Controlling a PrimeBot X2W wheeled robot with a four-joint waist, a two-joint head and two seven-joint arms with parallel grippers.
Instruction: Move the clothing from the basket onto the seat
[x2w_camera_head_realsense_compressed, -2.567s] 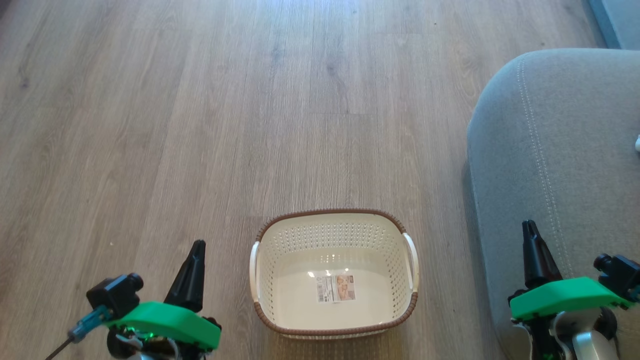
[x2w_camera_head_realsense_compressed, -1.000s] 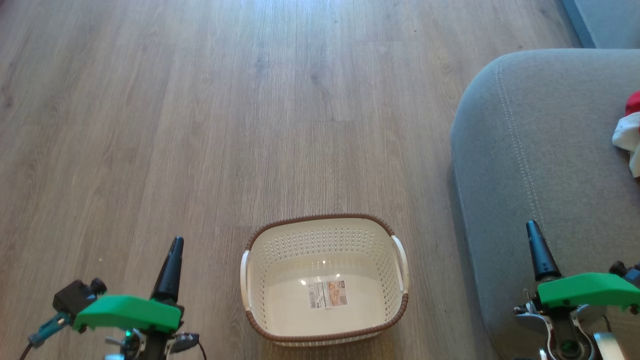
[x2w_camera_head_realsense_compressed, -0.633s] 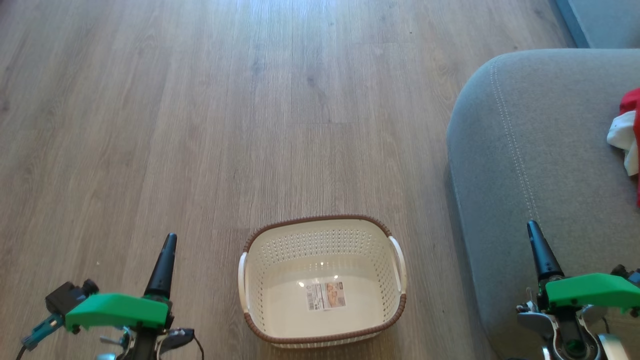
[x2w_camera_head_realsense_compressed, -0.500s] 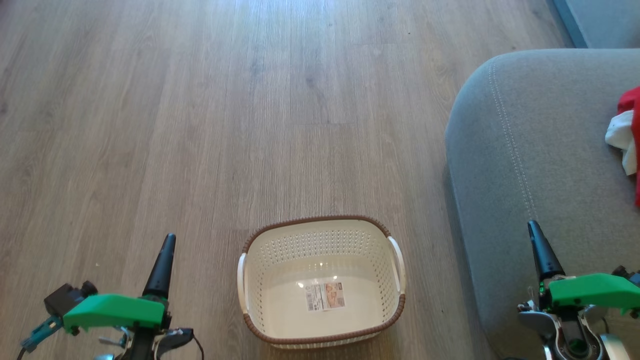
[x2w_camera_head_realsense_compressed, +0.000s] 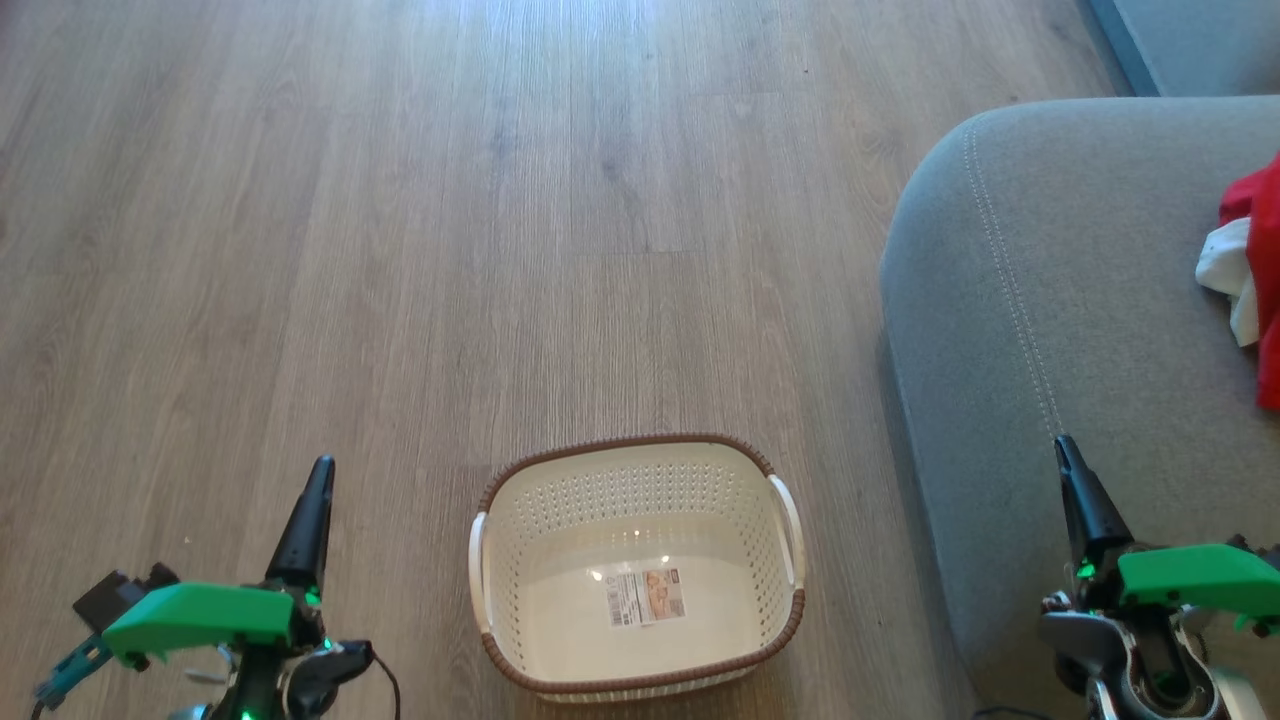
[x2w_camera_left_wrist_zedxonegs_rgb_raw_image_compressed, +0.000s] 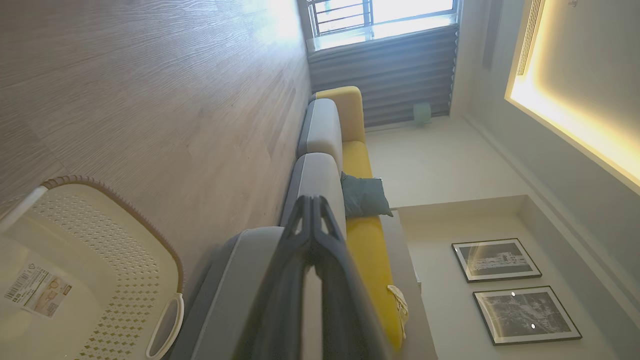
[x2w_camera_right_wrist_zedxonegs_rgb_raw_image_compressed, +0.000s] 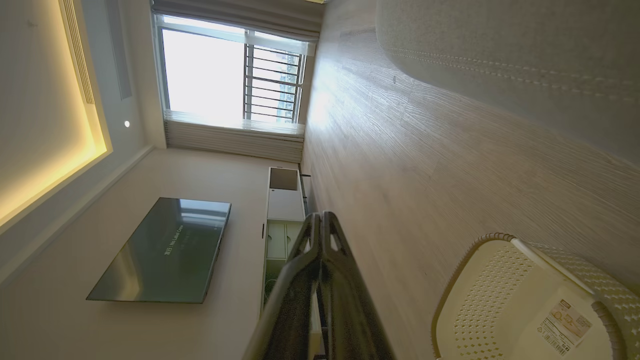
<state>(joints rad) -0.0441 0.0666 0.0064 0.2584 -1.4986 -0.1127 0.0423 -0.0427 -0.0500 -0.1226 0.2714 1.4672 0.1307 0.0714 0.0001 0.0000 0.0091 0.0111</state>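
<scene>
Red clothing (x2w_camera_head_realsense_compressed: 1262, 290) is spotted on the grey seat (x2w_camera_head_realsense_compressed: 1060, 300), at the right edge. The basket (x2w_camera_head_realsense_compressed: 620, 442) is found bare but for its label (x2w_camera_head_realsense_compressed: 645, 598). Left gripper (x2w_camera_head_realsense_compressed: 322, 466) and right gripper (x2w_camera_head_realsense_compressed: 1065, 446) are held shut, empty; the task is judged done.

Basket (x2w_camera_head_realsense_compressed: 640, 490): oval, cream, perforated walls, brown rim, white side handles; upright on wood floor (x2w_camera_head_realsense_compressed: 400, 250), paper label (x2w_camera_head_realsense_compressed: 645, 597) on its bare bottom.
Seat (x2w_camera_head_realsense_compressed: 1050, 300): grey cushion, pale stitched seam, rounded corner; just right of the basket.
Clothing (x2w_camera_head_realsense_compressed: 1262, 290): red and white, crumpled on the seat.
</scene>
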